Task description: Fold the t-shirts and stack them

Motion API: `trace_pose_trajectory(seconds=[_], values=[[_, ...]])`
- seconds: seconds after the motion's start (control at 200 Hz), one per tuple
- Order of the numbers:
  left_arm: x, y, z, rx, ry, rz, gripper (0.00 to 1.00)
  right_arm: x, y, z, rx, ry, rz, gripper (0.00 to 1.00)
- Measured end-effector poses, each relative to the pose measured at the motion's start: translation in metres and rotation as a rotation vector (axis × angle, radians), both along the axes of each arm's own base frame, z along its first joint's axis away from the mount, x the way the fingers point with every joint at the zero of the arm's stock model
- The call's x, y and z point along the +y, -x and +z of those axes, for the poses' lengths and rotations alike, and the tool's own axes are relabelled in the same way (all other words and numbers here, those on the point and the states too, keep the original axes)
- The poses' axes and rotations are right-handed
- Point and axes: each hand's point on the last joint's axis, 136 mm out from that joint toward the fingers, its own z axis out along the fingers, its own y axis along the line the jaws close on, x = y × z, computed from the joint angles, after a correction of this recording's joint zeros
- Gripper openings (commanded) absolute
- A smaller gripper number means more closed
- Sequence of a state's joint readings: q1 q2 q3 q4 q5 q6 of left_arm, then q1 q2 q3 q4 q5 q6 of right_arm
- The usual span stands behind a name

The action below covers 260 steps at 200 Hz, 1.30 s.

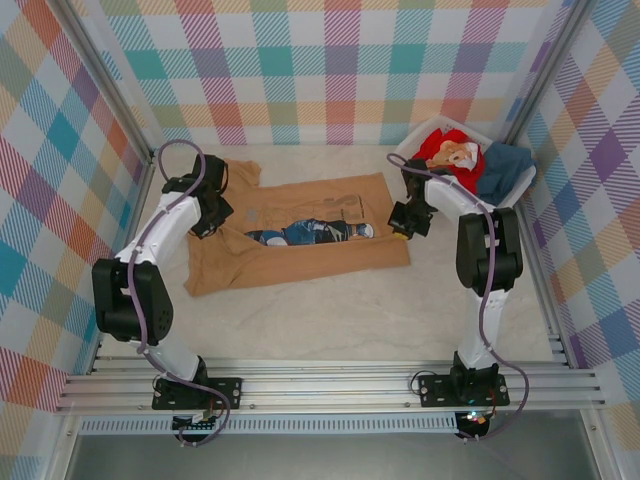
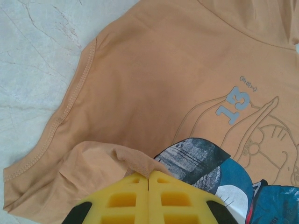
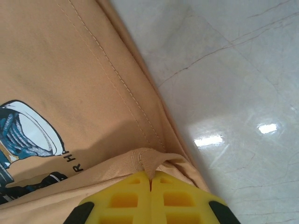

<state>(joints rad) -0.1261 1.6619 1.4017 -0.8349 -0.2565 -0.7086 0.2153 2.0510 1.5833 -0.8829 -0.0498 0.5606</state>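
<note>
The tan-brown t-shirt point(image 1: 300, 245) lies spread across the table, its blue-and-white cartoon print point(image 1: 310, 233) showing in a gap between folded-over cloth. My left gripper point(image 1: 212, 225) is shut on a pinch of the shirt's edge near the sleeve point(image 2: 126, 161). My right gripper point(image 1: 404, 225) is shut on the hem at the shirt's right side point(image 3: 152, 163). The left pinched edge is lifted and folded over the shirt body. A red printed t-shirt point(image 1: 450, 152) and a dark teal one point(image 1: 505, 160) lie bunched in the white basket point(image 1: 520, 185) at the back right.
The marble-pattern tabletop point(image 1: 400, 320) lies bare in front of the shirt. Checked walls and metal frame posts point(image 1: 540, 70) close in the sides and back. The basket sits right behind my right arm.
</note>
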Motion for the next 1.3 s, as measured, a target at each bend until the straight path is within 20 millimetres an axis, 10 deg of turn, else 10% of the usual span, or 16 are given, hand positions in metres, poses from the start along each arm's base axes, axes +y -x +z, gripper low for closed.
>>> trace_pose_trajectory(seconds=[0.585, 0.675, 0.86, 1.085, 1.3], values=[[0.008, -0.013, -0.009, 0.013, -0.010, -0.002, 0.00, 0.004, -0.011, -0.011, 0.016, -0.006, 0.005, 0.04], [0.008, -0.023, -0.015, 0.024, -0.003, -0.020, 0.38, 0.007, -0.013, -0.008, 0.012, -0.019, 0.015, 0.27], [0.010, -0.023, -0.016, 0.047, 0.005, -0.014, 0.62, 0.010, -0.021, 0.005, -0.029, -0.041, 0.045, 0.49], [0.018, 0.057, -0.013, 0.107, 0.073, 0.043, 0.62, -0.009, 0.028, 0.030, -0.045, -0.052, 0.021, 0.51], [0.030, 0.162, -0.084, 0.299, 0.305, 0.306, 0.61, -0.012, 0.083, 0.010, 0.031, -0.122, -0.033, 0.50]])
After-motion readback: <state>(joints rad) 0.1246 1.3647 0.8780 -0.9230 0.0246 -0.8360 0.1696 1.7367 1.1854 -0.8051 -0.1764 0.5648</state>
